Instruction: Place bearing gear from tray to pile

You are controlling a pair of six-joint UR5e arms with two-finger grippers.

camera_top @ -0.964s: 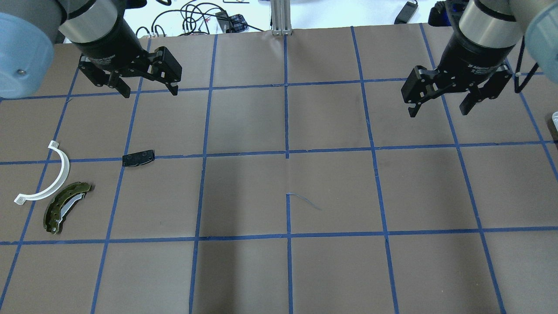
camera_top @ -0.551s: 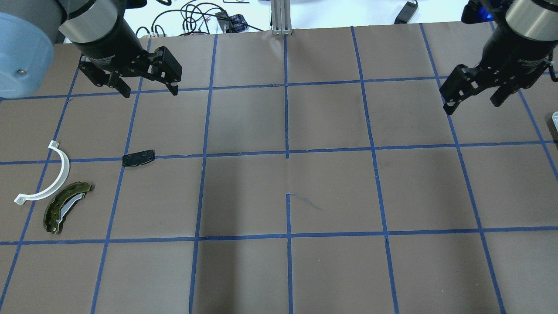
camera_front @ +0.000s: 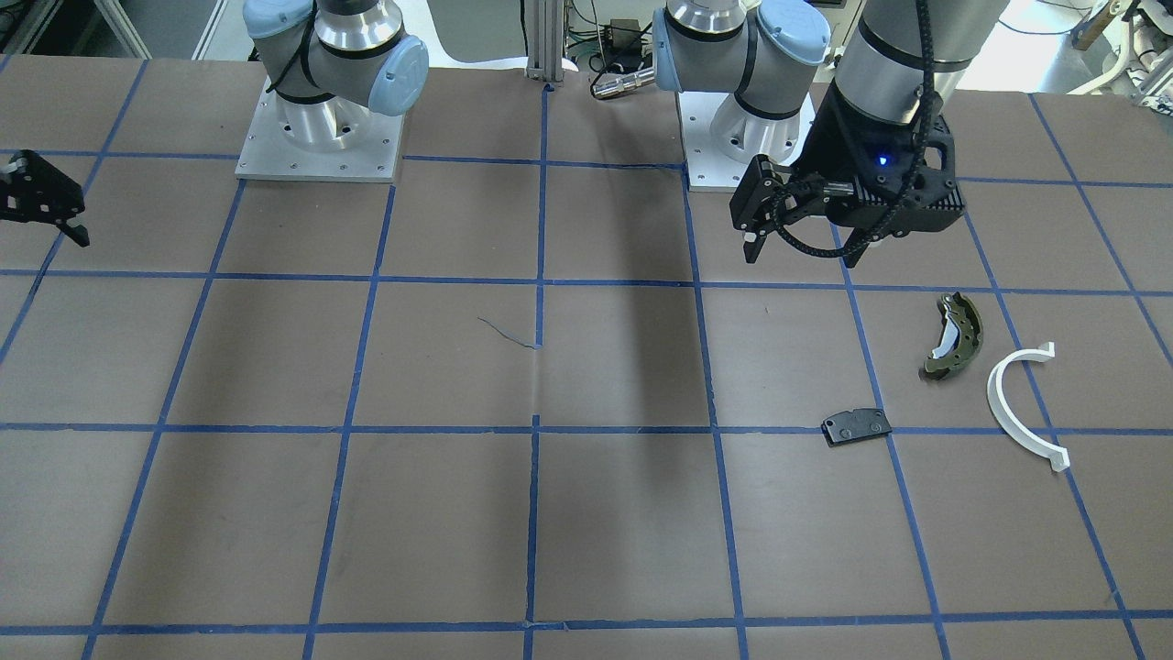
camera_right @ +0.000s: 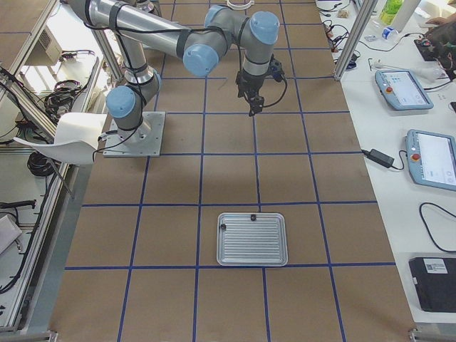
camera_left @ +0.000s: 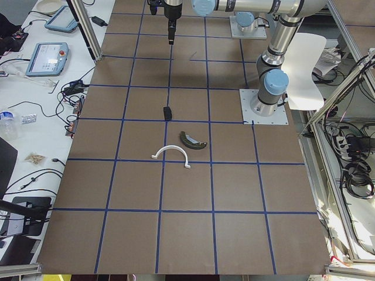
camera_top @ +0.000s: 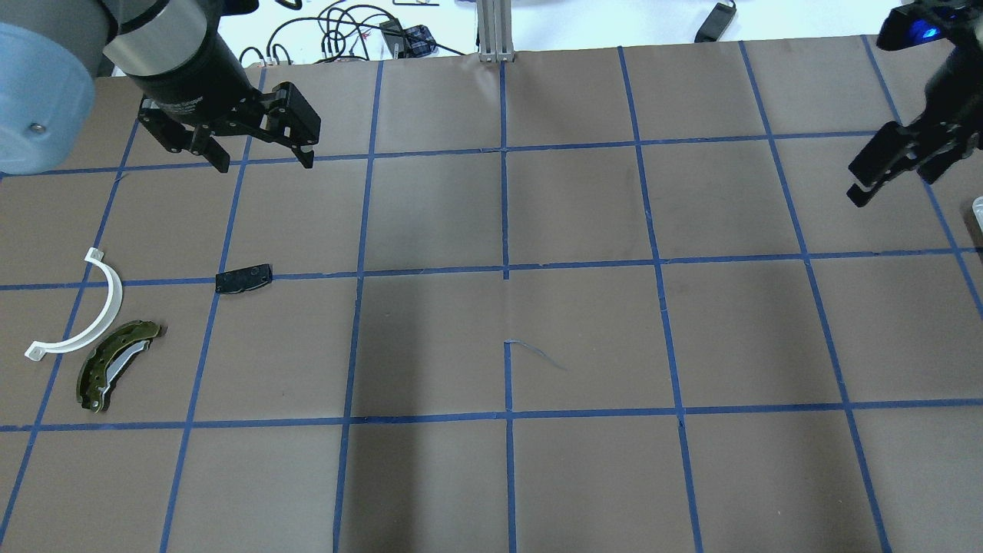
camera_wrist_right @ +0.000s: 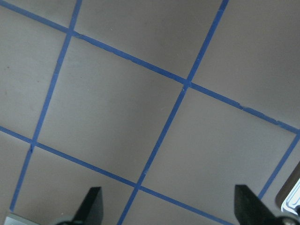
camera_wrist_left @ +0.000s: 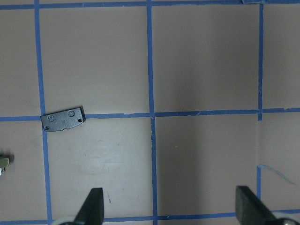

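The pile lies at the table's left: an olive-green brake shoe (camera_top: 115,365), a white half-ring (camera_top: 117,303) and a flat black plate (camera_top: 243,278). The plate also shows in the left wrist view (camera_wrist_left: 62,120). My left gripper (camera_top: 265,157) hangs open and empty above the table, beyond the plate. My right gripper (camera_top: 895,183) is open and empty near the table's right edge. The silver ribbed tray (camera_right: 253,246) holds two small dark parts (camera_right: 223,227), too small to identify. A corner of the tray (camera_wrist_right: 293,202) shows in the right wrist view.
The table is brown paper with a blue tape grid. Cables and a metal post (camera_top: 495,31) stand past the far edge. The arm bases (camera_front: 316,137) sit at the robot's side. Tablets and cables lie on side benches (camera_right: 406,89).
My right gripper has swung to the right, toward the table's right edge and the tray. My left gripper and the pile have not moved.
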